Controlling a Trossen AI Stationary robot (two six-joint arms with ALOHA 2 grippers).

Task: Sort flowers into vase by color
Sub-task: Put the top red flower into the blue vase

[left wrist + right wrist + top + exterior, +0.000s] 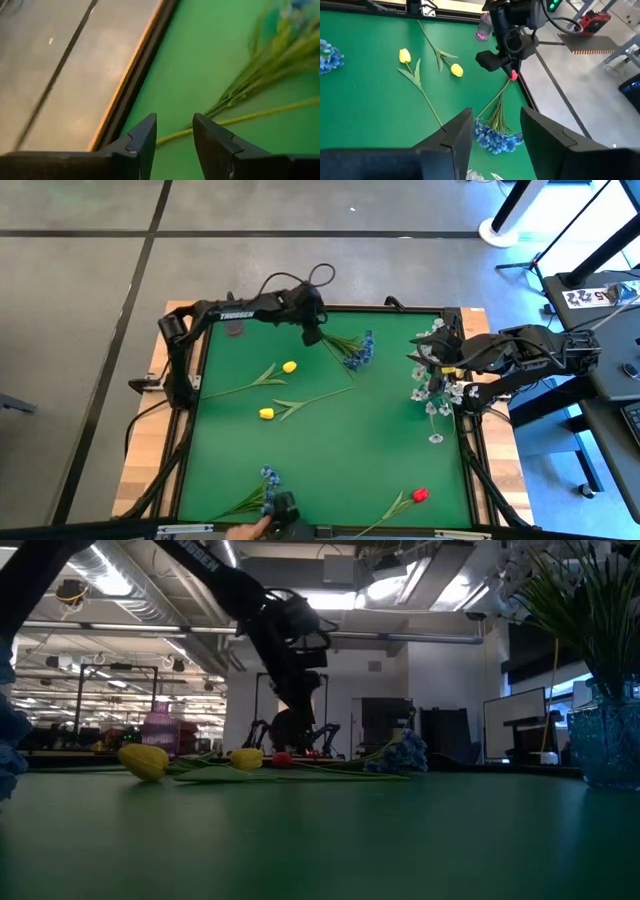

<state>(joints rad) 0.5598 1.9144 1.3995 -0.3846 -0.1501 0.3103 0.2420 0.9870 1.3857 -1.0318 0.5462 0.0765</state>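
Observation:
My left gripper (pixel 313 337) (pixel 174 117) hovers open at the table's far edge, just above the stem ends of a blue flower bunch (pixel 358 352) lying flat. One green stem (pixel 250 118) runs just beyond its fingertips, and a small red thing (pixel 513 76) lies at the stem ends. Two yellow tulips (pixel 289 366) (pixel 266 413) lie mid-table. A second blue bunch (pixel 268 475) and a red tulip (pixel 419 494) lie near the front edge. My right gripper (pixel 496 112) (pixel 425 352) hangs open, high over white blossoms (pixel 437 388) at the right edge. A glass vase (pixel 605 745) holds green stems.
A small pink vase (pixel 235 328) stands at the far left corner. A person's hand (pixel 245 530) shows at the front edge beside a dark block (pixel 285 505). Bare green mat (pixel 340 450) lies between the yellow tulips and the front flowers.

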